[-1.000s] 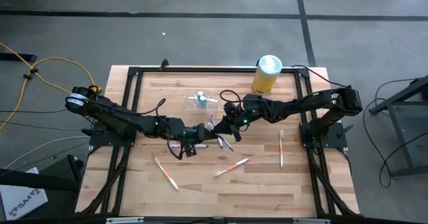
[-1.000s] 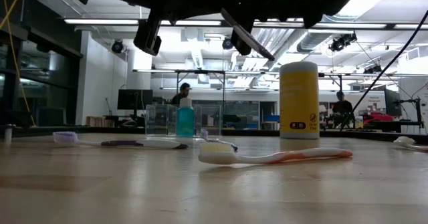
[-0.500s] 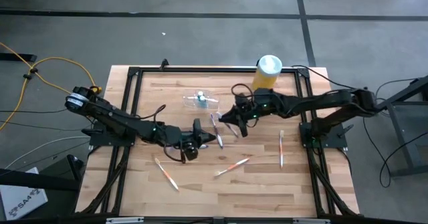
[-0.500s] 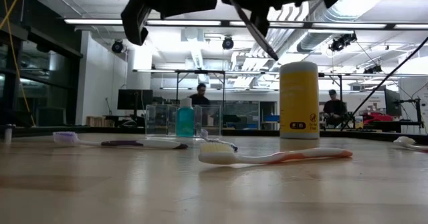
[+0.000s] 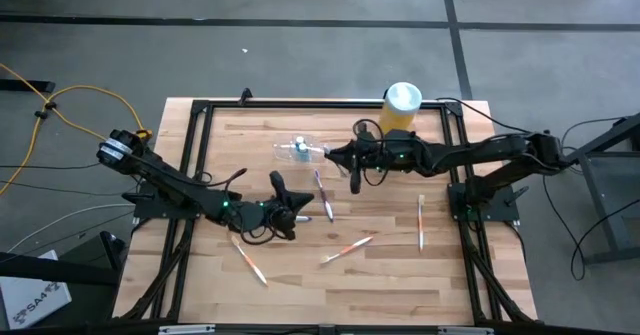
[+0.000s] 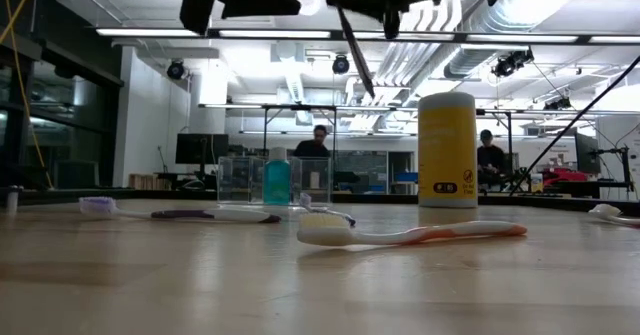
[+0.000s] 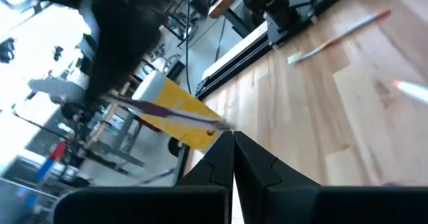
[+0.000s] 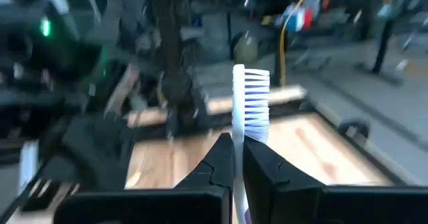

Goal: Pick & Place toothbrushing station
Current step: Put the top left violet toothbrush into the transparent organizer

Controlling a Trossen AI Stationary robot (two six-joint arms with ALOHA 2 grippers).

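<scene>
— Carrying a purple toothbrush [image 5: 322, 193] clamped in its jaws, the right gripper [image 5: 352, 175] has swung back over the table in the past second and now hangs just short of the toothbrushing station [image 5: 300, 150], the clear holder beyond its tips.

— And the left gripper [image 5: 280, 188]?

— It has barely shifted, jaws together on nothing, parked beside the right one.

— What's around?

— A yellow canister [image 5: 398, 112] stands behind the right jaws; orange toothbrushes [image 5: 346, 248] lie well below them. A teal bottle [image 6: 277, 178] already occupies the holder, so the drop looks tight.
</scene>
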